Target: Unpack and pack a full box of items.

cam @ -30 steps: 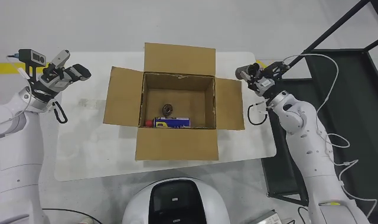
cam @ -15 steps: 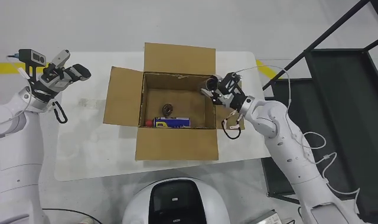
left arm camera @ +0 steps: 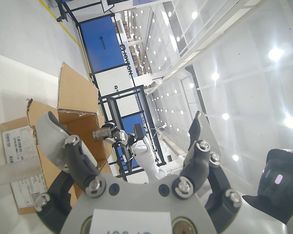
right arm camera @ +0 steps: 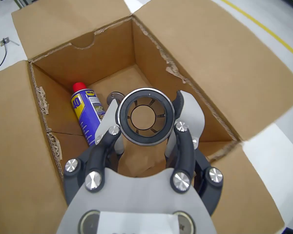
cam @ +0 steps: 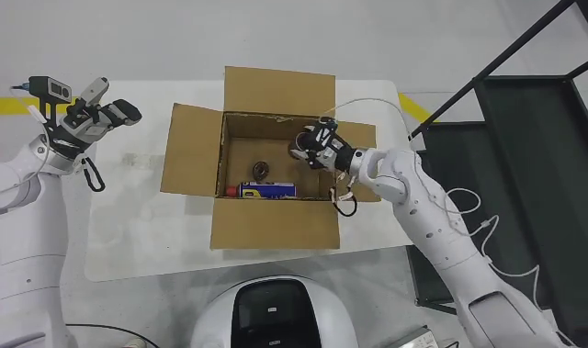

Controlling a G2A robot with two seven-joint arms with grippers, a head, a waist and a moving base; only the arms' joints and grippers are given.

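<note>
Top view: the right end effector, clenched on a cylinder, has swung in from beyond the right flap of the box and now hangs over its opening, above the can inside. Packing seems under way; lowering and release likely follow. Off over the table, the left end effector stays released.

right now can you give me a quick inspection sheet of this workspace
surface: white table under the box
job's things: open cardboard box, flaps out; spray can lying inside near a small round part
clutter: nothing seen
grippers: right gripper shut on hollow cylinder over the box; left gripper open, beside the table's edge
cables: white cable looping off the right arm; black loop under each wrist
surroundings: black frame beside the table, yellow floor line
</note>
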